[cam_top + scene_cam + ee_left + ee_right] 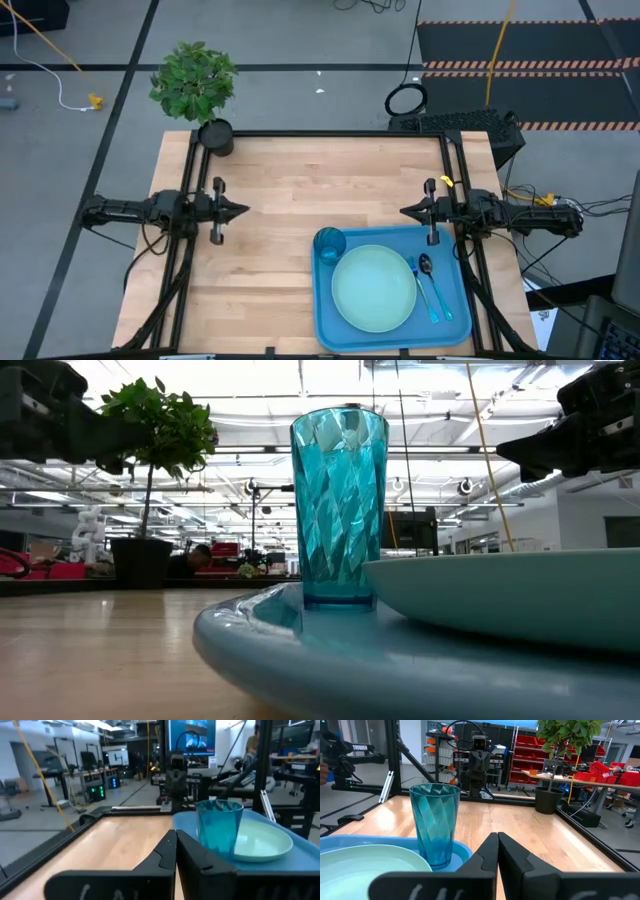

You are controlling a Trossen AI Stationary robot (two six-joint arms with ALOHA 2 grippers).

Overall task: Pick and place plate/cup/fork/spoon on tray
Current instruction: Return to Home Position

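The blue tray [460,330] lies at the table's near right. On it rest the mint-green plate [373,288], the teal cup [330,243] upright at the tray's far left corner, and the spoon [427,275] and the fork [417,272] side by side right of the plate. The cup also shows in the low view [340,505] and in both wrist views [219,826] [435,822]. My left gripper [243,210] hovers shut at the table's left, empty. My right gripper [405,211] hovers shut above the tray's far edge, empty.
A potted plant in a black pot [215,135] stands at the table's far left corner. Bare wooden tabletop [300,190] lies between the two grippers. A black frame [320,133] runs along the table's edges.
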